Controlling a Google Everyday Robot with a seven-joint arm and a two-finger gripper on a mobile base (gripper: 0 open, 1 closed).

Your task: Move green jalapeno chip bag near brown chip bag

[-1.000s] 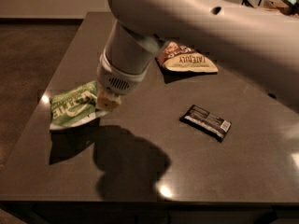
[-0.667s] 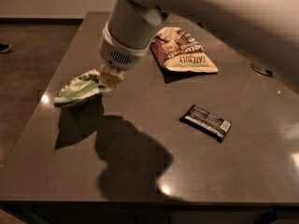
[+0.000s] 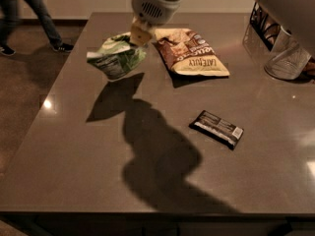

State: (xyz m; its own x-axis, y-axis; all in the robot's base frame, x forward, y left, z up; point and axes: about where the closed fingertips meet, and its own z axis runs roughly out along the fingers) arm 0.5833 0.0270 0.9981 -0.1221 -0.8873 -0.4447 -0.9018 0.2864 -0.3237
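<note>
Two chip bags at the far end of the dark table, one small bar nearer the front. Far left, off the tabletop at ten o'clock: legs of a person on the floor. Next, the green jalapeno chip bag, crumpled and apparently hanging above the surface, judging by the shadow cast apart at its six o'clock; long axis roughly eight to two o'clock. At its upper right corner, the gripper, clamped on the bag, reaching down from the white arm at twelve o'clock. Just beside, at three o'clock from the gripper: the brown chip bag, flat on the table, long axis ten to four o'clock, close to the green bag but seemingly not touching. Probably little left but lowering and letting go, keeping the green bag at nine o'clock of the brown chip bag rather than on top. Farther toward the front, at five o'clock: a black wrapped bar, well apart. Far right: a clear vessel beside a dark wire rack.
</note>
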